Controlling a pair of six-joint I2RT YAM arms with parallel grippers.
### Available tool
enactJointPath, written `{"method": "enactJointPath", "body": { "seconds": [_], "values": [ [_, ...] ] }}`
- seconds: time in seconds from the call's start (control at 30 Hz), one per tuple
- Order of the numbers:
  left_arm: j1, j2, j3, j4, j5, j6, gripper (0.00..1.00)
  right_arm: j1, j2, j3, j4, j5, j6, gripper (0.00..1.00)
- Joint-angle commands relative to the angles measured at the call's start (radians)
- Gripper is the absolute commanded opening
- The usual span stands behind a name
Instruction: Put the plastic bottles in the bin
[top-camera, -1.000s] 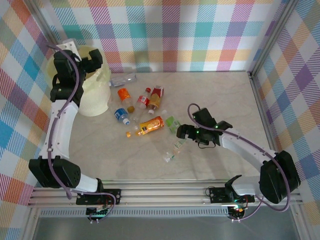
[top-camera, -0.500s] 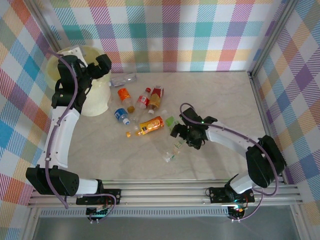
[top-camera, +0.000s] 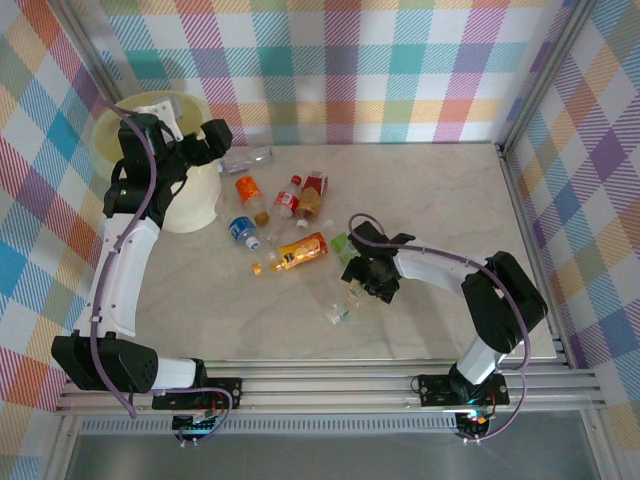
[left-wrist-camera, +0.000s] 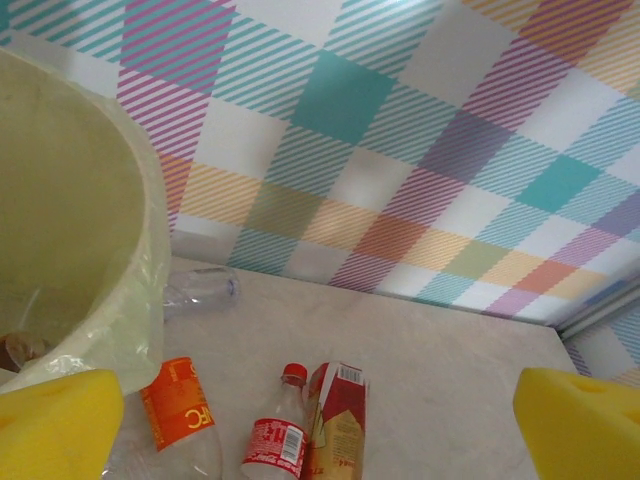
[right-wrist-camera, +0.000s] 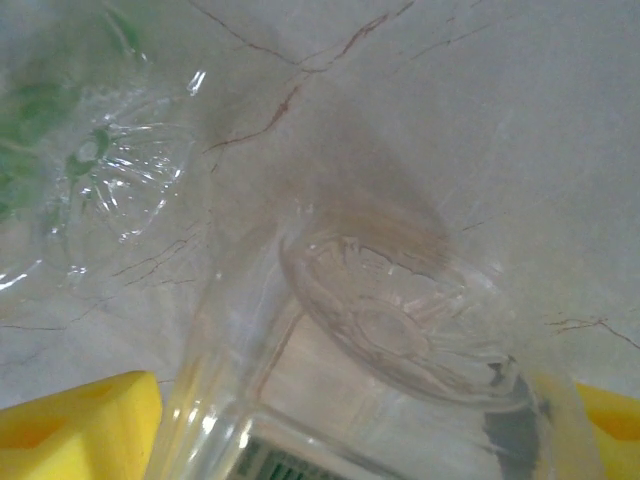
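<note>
Yellow pads (right-wrist-camera: 70, 430) of the right pincer (top-camera: 357, 277) flank a clear plastic bottle (right-wrist-camera: 400, 340) lying on the desk (top-camera: 440, 200), though I cannot tell whether they squeeze it, while the left pincer (top-camera: 213, 138) gapes wide and empty, the bin (top-camera: 190, 205) just beside it and other bottles (top-camera: 290, 215) near it.

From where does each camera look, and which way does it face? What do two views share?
Top external: above and behind the arms, looking down on table, bin and bottles; left gripper and right gripper show.
Left wrist: beside the bin, facing the checked wall; its yellow pads show.
Right wrist: low over the table, facing a clear bottle; its yellow pads show.
Shared: top external and left wrist both see the bin and red-capped bottle.
</note>
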Motion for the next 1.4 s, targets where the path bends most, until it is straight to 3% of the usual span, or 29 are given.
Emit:
{"method": "enactJointPath", "body": {
  "seconds": [0.0, 0.33, 0.6, 0.73, 1.03, 1.3, 1.37],
  "values": [
    [-0.016, -0.032, -0.013, -0.006, 0.044, 0.025, 1.0, 0.002, -0.001, 0.007, -0.007, 0.029, 0.008, 0.8],
    [-0.044, -0.035, -0.005, -0.013, 0.081, 0.031, 1.0, -0.004, -0.096, -0.075, 0.058, 0.086, 0.011, 0.58],
    [-0.106, -0.044, -0.029, 0.012, 0.151, 0.019, 1.0, 0.0, -0.294, -0.137, 0.111, 0.118, -0.068, 0.4],
    [-0.183, -0.045, -0.05, 0.013, 0.165, 0.011, 1.0, -0.005, -0.385, -0.156, 0.19, 0.13, -0.125, 0.39],
    [-0.398, -0.041, -0.118, -0.018, 0.142, 0.065, 1.0, -0.109, -0.487, -0.151, 0.487, 0.006, -0.265, 0.34],
    [-0.516, -0.041, -0.24, 0.08, 0.19, 0.067, 1.0, -0.195, -0.497, -0.06, 0.557, -0.112, -0.301, 0.35],
    [-0.535, -0.038, -0.3, 0.173, 0.218, 0.054, 1.0, -0.201, -0.5, -0.043, 0.562, -0.112, -0.272, 0.36]
  ]
}}
